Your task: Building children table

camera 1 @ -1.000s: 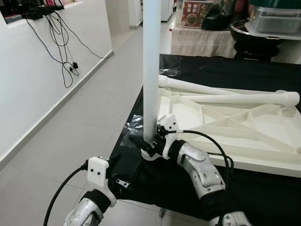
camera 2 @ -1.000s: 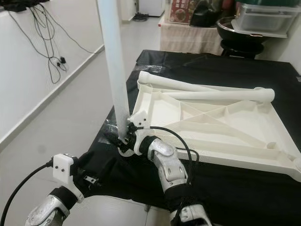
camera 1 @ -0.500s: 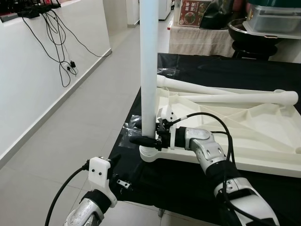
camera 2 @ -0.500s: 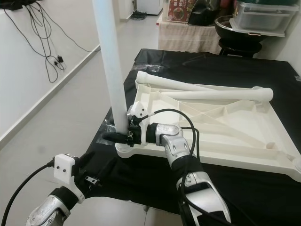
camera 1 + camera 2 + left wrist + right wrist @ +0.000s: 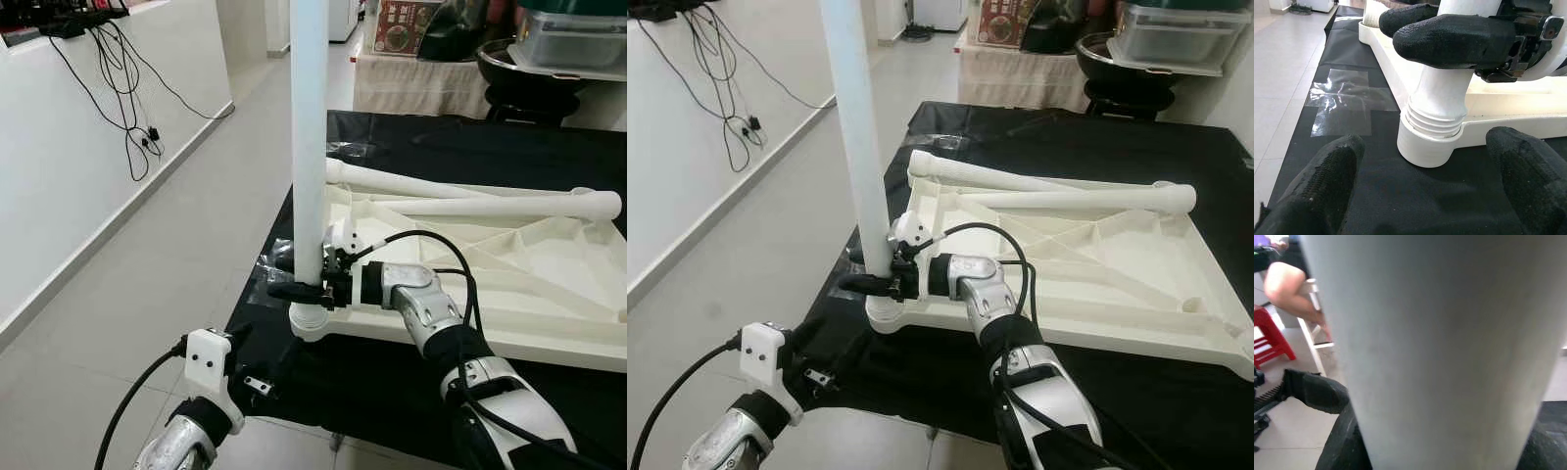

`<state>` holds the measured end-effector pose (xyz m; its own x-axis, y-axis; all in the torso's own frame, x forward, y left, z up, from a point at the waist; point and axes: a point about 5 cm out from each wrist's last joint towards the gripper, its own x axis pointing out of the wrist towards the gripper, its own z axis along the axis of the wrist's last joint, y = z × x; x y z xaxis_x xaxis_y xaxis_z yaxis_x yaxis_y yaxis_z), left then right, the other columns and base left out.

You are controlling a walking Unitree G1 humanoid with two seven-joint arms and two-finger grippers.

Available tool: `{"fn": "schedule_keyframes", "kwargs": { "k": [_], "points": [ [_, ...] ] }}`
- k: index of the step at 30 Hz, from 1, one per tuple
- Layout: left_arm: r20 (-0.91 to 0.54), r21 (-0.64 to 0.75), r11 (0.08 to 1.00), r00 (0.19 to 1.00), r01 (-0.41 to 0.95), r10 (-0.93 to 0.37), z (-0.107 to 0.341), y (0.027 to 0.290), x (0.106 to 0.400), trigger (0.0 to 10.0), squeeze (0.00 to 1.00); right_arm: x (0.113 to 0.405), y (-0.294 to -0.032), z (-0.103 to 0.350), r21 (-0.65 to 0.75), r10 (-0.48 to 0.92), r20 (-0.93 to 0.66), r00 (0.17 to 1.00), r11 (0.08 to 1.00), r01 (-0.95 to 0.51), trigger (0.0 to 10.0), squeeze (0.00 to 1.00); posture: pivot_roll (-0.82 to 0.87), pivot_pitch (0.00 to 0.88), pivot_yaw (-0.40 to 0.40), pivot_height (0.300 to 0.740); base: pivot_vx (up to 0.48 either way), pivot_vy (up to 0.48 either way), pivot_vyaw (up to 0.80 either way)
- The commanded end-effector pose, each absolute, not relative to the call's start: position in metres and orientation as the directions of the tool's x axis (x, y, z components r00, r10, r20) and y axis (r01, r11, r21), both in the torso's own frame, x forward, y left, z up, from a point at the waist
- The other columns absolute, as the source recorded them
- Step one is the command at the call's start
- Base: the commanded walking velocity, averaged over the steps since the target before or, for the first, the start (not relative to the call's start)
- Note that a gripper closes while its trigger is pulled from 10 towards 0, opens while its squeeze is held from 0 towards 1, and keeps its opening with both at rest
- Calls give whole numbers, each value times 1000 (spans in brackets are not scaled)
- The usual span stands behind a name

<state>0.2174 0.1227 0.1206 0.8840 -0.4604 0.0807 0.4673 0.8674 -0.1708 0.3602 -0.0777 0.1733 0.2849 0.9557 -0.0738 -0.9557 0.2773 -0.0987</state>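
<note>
Table leg (image 5: 310, 127), a tall white tube, stands upright at centre-left of the left eye view, its threaded foot seated in the corner socket (image 5: 1430, 144) of the upturned white tabletop (image 5: 509, 264) on the black-covered desk (image 5: 549, 157). The right gripper (image 5: 306, 290) has its jaws closed around the leg just above the socket; the left gripper (image 5: 1425, 181) waits low at the desk's near edge, jaws spread wide and holding nothing.

Judging from the threads visible above the socket in the left wrist view, the leg may not be fully home. A turn made off-axis could cross the threads, and letting go too soon could let the tall tube lean or topple toward the floor.

Two more loose legs (image 5: 490, 201) lie across the tabletop at right of centre. Clear tape (image 5: 1344, 105) patches the black cover near the corner. Cables (image 5: 127, 88) hang on the white wall, upper left; boxes and a dark pan crowd the upper right.
</note>
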Motion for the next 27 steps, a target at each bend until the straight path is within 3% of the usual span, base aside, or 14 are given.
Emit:
{"fn": "schedule_keyframes", "kwargs": {
  "k": [1, 2, 3, 5, 8, 15, 16, 17, 18, 19, 20, 22, 24, 27],
  "points": [
    [72, -175, 866, 883, 469, -464, 120, 123, 214, 10000, 0, 362, -85, 161, -103, 870, -60, 489, 482, -870, 0, 0, 68, 124, -22, 740, 0, 0, 0],
    [71, -177, 865, 882, 470, -465, 120, 124, 214, 10000, 0, 351, -83, 144, -78, 692, -71, 718, 714, -696, 0, 0, 59, 129, -24, 740, 0, 0, 0],
    [71, -177, 865, 882, 470, -465, 120, 124, 214, 10000, 0, 351, -83, 144, -78, 692, -71, 718, 714, -696, 0, 0, 59, 129, -24, 740, 0, 0, 0],
    [68, -182, 863, 881, 472, -467, 119, 126, 215, 10000, 0, 321, -77, 132, -71, 489, -80, 869, 867, -494, 0, 0, 48, 139, -2, 740, 0, 0, 0],
    [63, -187, 861, 881, 472, -469, 117, 128, 217, 10000, 0, 321, -72, 129, -52, 470, -78, 879, 879, -474, 0, 0, 44, 100, 6, 740, 0, 0, 0],
    [56, -171, 853, 869, 493, -491, 116, 127, 219, 10000, 0, 334, -66, 131, -65, 500, -66, 864, 862, -503, 0, 0, 50, 98, 5, 740, 0, 0, 0],
    [57, -168, 857, 873, 487, -484, 116, 127, 219, 10000, 0, 336, -60, 132, -68, 542, -66, 838, 835, -546, 3765, 0, 59, 88, 2, 740, 0, 0, 0],
    [57, -168, 857, 873, 487, -484, 116, 127, 219, 10000, 0, 336, -60, 132, -68, 542, -66, 838, 835, -546, 3765, 0, 59, 88, 2, 740, 0, 0, 0],
    [60, -167, 863, 878, 477, -475, 116, 127, 219, 10000, 0, 337, -53, 135, -54, 591, -56, 805, 803, -593, 10000, 0, 63, 84, 1, 740, 0, 0, 0],
    [62, -168, 866, 882, 471, -468, 116, 128, 220, 10000, 0, 334, -46, 144, -42, 637, -33, 770, 769, -638, 10000, 0, 65, 84, 0, 740, 0, 0, 0],
    [63, -169, 868, 884, 468, -464, 116, 128, 220, 10000, 0, 332, -42, 150, -35, 666, -17, 746, 745, -666, 10000, 1000, 65, 84, 0, 740, 0, 0, 0],
    [63, -169, 867, 883, 469, -465, 117, 128, 220, 10000, 0, 330, -39, 161, -46, 751, 22, 660, 660, -749, 10000, 1000, 68, 84, 1, 740, 0, 0, 0],
    [64, -169, 865, 882, 471, -468, 117, 127, 220, 10000, 0, 329, -37, 170, -71, 853, 45, 520, 522, -850, 10000, 1000, 71, 83, 3, 740, 0, 0, 0],
    [64, -169, 865, 881, 472, -469, 117, 127, 220, 10000, 0, 329, -37, 174, -90, 878, 49, 476, 479, -873, 10000, 1000, 73, 85, 3, 740, 0, 0, 0]
  ]
}}
